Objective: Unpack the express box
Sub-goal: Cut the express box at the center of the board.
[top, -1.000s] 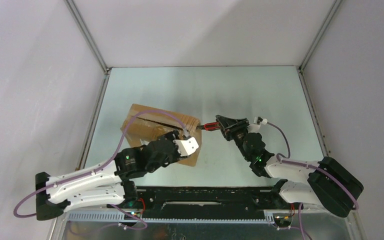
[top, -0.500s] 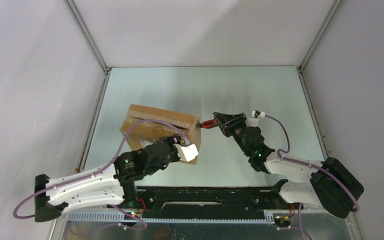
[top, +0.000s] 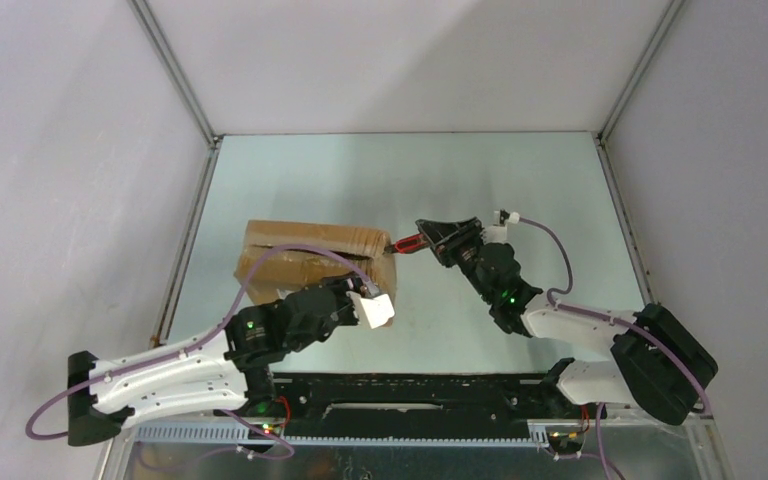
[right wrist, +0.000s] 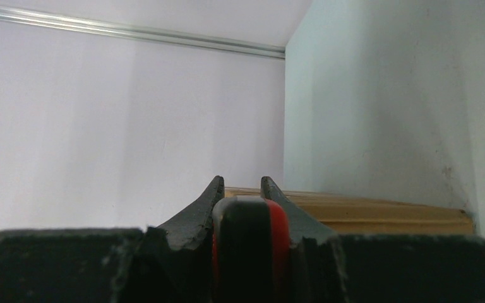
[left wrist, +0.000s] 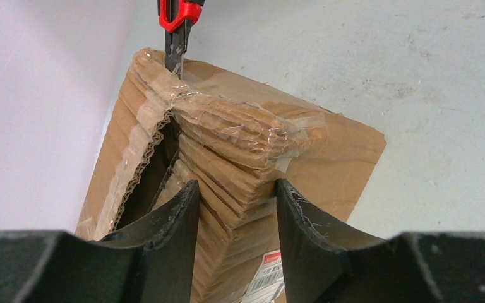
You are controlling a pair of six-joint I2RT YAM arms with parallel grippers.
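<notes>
In the overhead view the left end effector (top: 364, 292) sits at the near right corner of the express box (top: 305, 258). In the left wrist view, its left finger (left wrist: 180, 211) stays outside the dark gap of the parted seam and so does its right finger. We read it as clenched on the folded cardboard edge between them.

The box lies on the surface (top: 480, 180), left of centre, with its long side running left to right. Crumpled clear tape (left wrist: 252, 129) covers the ridge at the seam. A white printed label (left wrist: 264, 281) shows low on the side nearest the left wrist camera.

A red-handled utility knife (top: 407, 243) meets the box at its far right top corner. In the left wrist view its blade (left wrist: 173, 53) touches the taped seam end.

The right end effector (right wrist: 240, 189) is clamped on the knife handle, one finger on each side of the red and black grip. The box top shows just beyond its fingertips.
</notes>
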